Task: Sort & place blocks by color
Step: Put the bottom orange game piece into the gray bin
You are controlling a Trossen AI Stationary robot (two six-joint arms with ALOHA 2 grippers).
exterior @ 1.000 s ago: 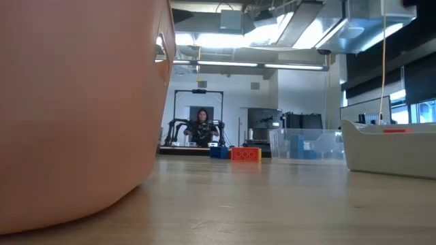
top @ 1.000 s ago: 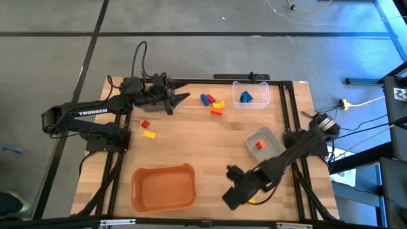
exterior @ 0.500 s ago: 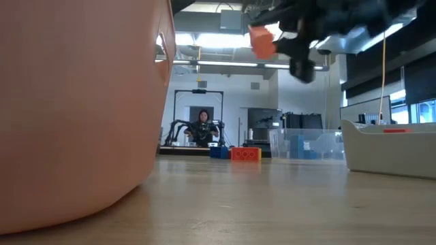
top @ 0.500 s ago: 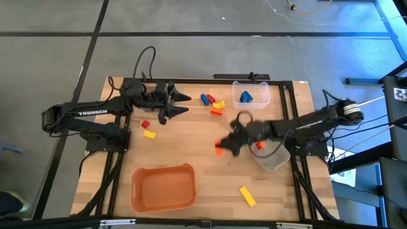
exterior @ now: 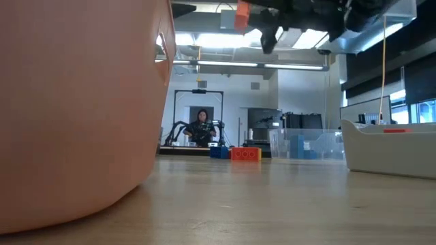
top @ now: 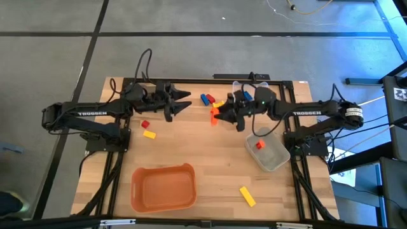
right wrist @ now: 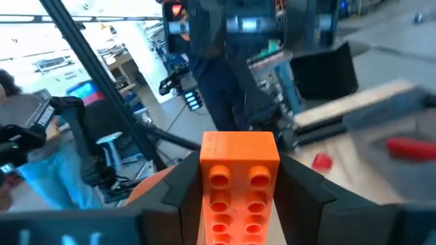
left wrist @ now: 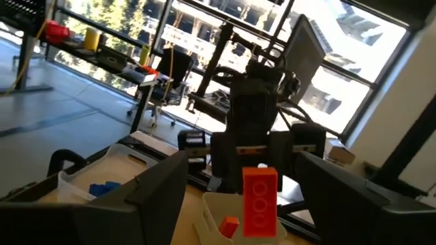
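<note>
High view: the right gripper (top: 218, 114), clamped on an orange block (top: 215, 115), hangs over the table's far middle, just beside the loose cluster of blocks (top: 210, 100). The left gripper (top: 185, 102), fingers spread and empty, faces it. Open wood lies between the orange bin (top: 163, 188) and the tilted grey bin (top: 270, 150). Only the right wrist view shows the block's studs (right wrist: 238, 187). One yellow block (top: 247, 196) lies near the front edge.

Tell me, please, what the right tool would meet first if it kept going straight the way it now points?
Probably the left tool. The right tool, raised above the table and shut on an orange block, points across at it, and the right wrist view shows it straight ahead. Depth is hard to judge.
</note>
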